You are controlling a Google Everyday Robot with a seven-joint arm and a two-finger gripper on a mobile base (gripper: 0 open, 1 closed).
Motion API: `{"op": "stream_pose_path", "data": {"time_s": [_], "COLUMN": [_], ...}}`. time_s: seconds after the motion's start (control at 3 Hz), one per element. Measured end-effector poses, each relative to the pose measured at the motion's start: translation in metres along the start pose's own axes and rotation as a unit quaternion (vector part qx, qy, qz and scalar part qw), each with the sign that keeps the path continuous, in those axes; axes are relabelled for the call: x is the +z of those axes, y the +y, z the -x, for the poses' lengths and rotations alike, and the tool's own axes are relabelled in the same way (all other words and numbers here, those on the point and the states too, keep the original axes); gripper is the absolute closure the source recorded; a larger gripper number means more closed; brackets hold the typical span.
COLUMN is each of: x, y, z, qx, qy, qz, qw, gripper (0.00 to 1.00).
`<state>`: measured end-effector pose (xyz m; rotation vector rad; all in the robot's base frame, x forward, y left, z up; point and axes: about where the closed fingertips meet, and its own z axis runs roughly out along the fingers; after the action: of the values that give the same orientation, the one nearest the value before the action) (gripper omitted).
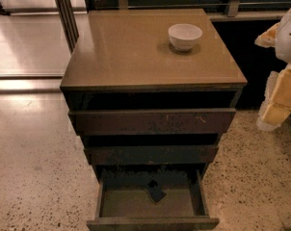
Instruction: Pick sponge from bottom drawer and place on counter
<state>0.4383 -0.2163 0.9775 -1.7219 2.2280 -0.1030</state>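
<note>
The sponge (156, 191) is a small dark flat pad lying on the greenish-brown floor of the bottom drawer (150, 223), near the middle and toward the back. That drawer is pulled out; the two drawers above are pushed in. The counter (131, 52) is the smooth tan top of the cabinet. My gripper (275, 105) hangs at the right edge of the view, beside the cabinet's right side, above the level of the counter. It is well apart from the sponge.
A white bowl (185, 36) stands on the counter at the back right. Speckled floor (34, 167) lies to the left and right of the cabinet. A dark wall and metal rails (63, 13) stand behind it.
</note>
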Motion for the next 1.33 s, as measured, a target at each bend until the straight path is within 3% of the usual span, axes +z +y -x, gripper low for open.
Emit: {"op": "stream_pose_path", "data": {"time_s": [0.33, 1.0, 1.33], "x": [0.0, 0.028, 0.1], "y": [0.0, 0.001, 0.01], "z": [0.0, -0.002, -0.002], "qx": [0.0, 0.019, 0.036], "qy": [0.0, -0.023, -0.044], "qz": [0.0, -0.029, -0.018], "qw": [1.0, 0.9991, 0.9982], "gripper": [0.0, 0.41, 0.64]}}
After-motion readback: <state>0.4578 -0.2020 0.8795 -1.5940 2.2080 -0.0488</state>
